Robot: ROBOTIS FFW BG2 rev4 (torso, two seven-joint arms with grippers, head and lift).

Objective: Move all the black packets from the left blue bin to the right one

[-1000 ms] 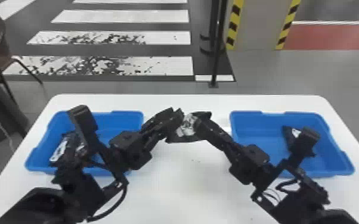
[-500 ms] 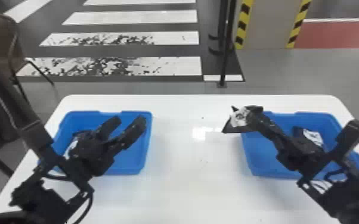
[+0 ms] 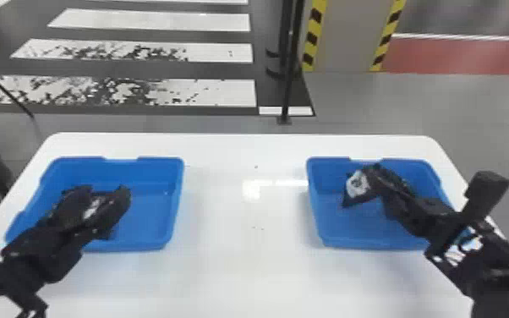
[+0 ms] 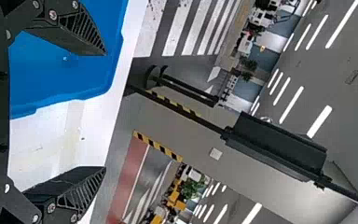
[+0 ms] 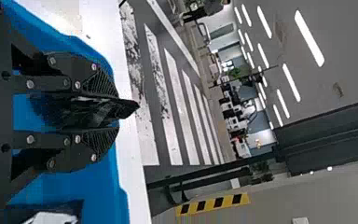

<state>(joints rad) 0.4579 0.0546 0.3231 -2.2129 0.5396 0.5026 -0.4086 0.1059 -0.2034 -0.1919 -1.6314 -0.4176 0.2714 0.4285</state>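
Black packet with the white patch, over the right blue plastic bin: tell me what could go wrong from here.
The black packet, pinched in the right gripper, might land on the packet already lying in the right bin. Over the left blue bin, the open left gripper partly hides a black-and-white packet, so its grasp could miss or catch only an edge.
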